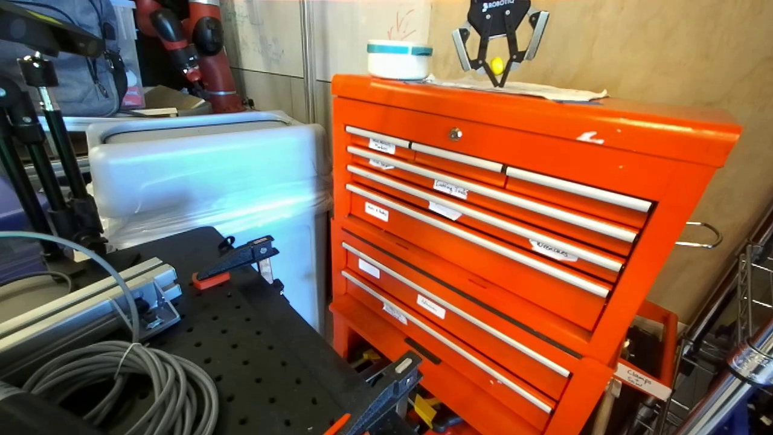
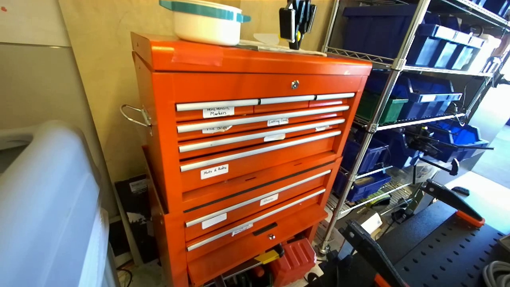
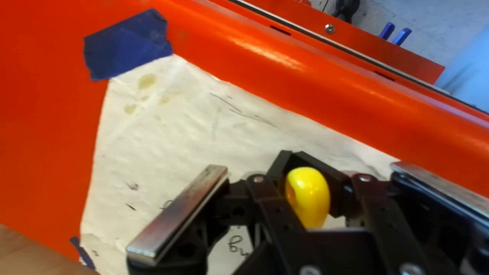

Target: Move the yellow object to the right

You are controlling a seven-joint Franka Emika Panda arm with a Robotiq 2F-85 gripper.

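wood wall (image 1: 652,48) behind, orange chest (image 1: 640,121) before it, paper (image 3: 160,145) on its top, blue tape (image 3: 128,44) at a corner. gripper (image 1: 499,78) over the paper: fingers (image 3: 338,194) folded inward, tips together, pinching the yellow object (image 3: 308,194), which sits between them just above the tips. tips touching the paper or not: cannot tell. handling, judged: small, likely light; glossy skin with a sharp highlight suggests something stiff and smooth, so slip is a greater worry than breakage. rounded form would probably roll if let go high. best hold: across the widest part, tips meeting beneath as a cradle, much as the grip stands. edges: pot (image 2: 207,34) to the left on the same top in both exterior views, apart from the gripper; to the right, orange metal runs past the paper to the chest's end, with a rack (image 2: 397,65) beyond. front lip (image 3: 275,76) just beside the paper. step, judged: object held, not yet placed; a low carry rightward, stopping short of the end, seems called for.
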